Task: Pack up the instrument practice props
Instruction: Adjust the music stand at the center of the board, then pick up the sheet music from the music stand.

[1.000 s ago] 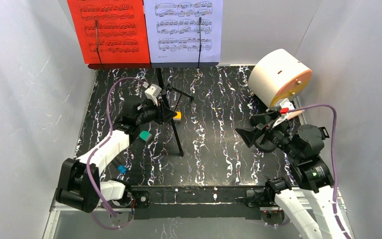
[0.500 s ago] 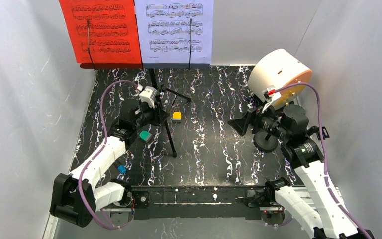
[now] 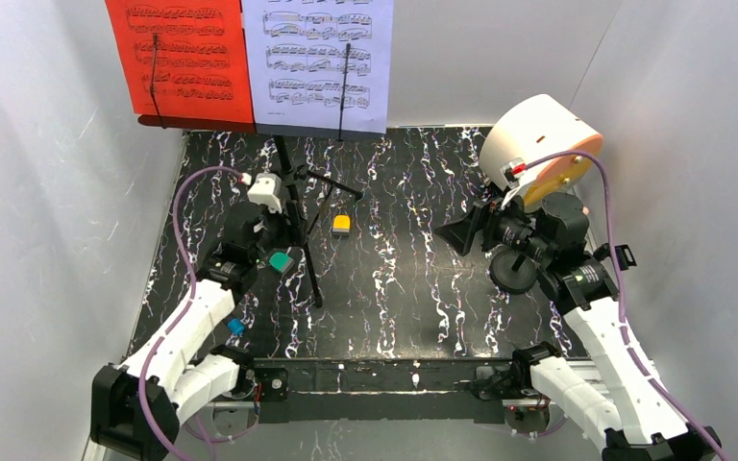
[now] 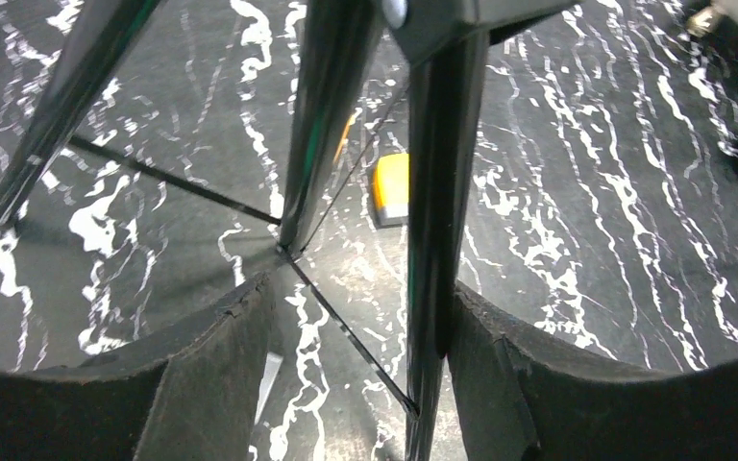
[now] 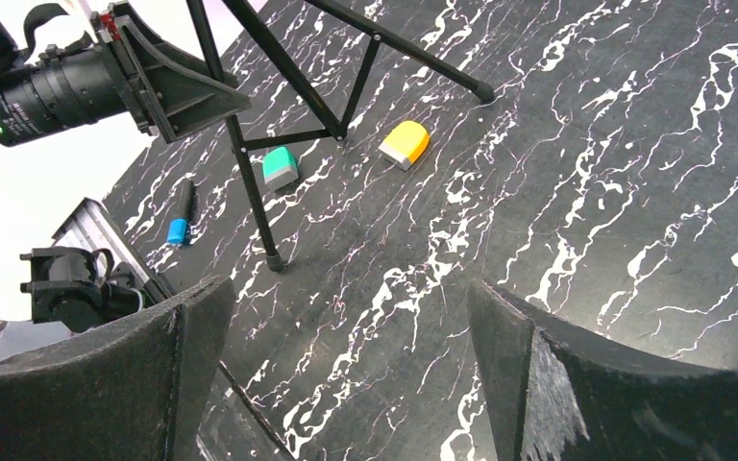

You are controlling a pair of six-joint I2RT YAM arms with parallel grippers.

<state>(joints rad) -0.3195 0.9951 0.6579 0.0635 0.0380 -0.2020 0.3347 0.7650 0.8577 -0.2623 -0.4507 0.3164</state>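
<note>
With the left gripper (image 4: 356, 307) standing part-open around one leg of the music rack (image 3: 303, 245) at the far left, clasping nothing, any sideways nudge from a finger could topple the top-heavy rack and its music sheets (image 3: 178, 67), while the right gripper (image 5: 346, 317) gapes empty.

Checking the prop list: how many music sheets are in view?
2: red sheet at back left, white sheet right beside it; more could hide behind them.
</note>
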